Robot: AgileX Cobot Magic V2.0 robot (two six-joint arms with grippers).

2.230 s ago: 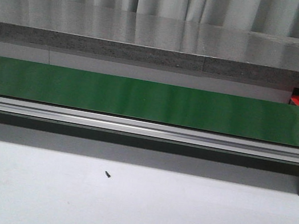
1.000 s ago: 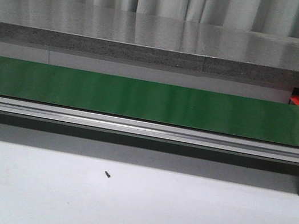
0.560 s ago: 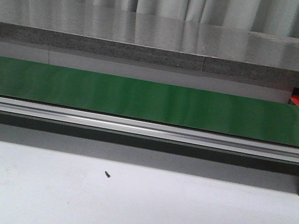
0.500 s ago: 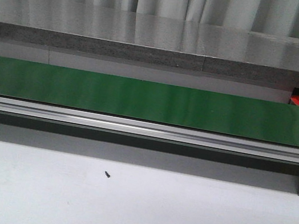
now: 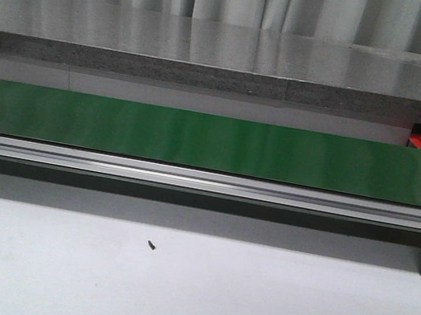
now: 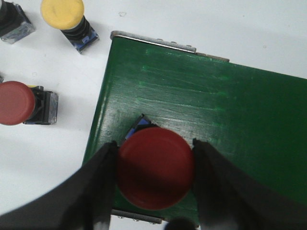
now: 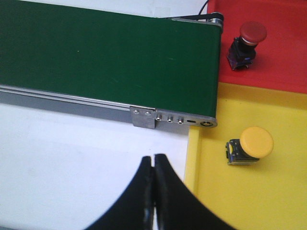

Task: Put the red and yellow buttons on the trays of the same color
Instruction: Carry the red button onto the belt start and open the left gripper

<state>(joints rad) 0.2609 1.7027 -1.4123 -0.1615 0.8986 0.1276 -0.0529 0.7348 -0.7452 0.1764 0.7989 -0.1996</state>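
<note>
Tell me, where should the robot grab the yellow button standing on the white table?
Best by its dark body, just under the yellow cap. The yellow button stands upright, but the round cap would likely slip, while the blocky body gives flatter sides. Come straight down from above, the tool's fingers on either side of the body. The left tool is already closed on a red button.

My left gripper [image 6: 154,179]: black, broad, matte fingers [image 6: 98,191]. My right gripper [image 7: 153,177]: black, smooth, curved fingers tapering to tips.
</note>
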